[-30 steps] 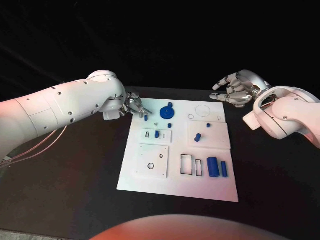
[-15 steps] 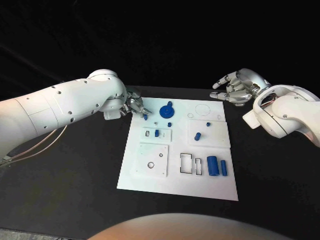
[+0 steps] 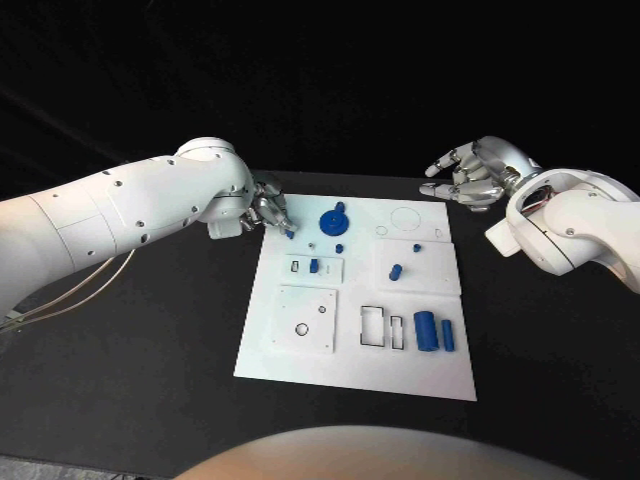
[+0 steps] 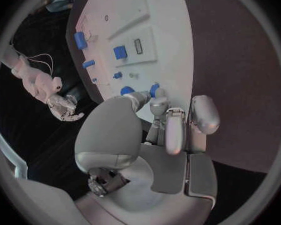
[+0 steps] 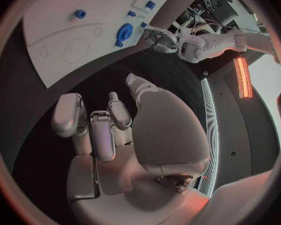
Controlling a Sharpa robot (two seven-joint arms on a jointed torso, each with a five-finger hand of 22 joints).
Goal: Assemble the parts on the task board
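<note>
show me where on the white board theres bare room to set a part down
The task board is bare along its near edge, below the square plate, the rectangular slots and the two blue cylinders. The far half is crowded: the round blue part, small blue pieces and the left hand at its far left corner.

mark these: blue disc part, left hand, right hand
blue disc part (image 3: 333, 221): head view, disc's flat face.
left hand (image 3: 268, 212): head view, middle of the fingers.
right hand (image 3: 467, 177): head view, back of the hand.

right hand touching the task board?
Apart. In the head view the right hand hangs off the task board, past its far right corner, with bare black table showing between them.
</note>
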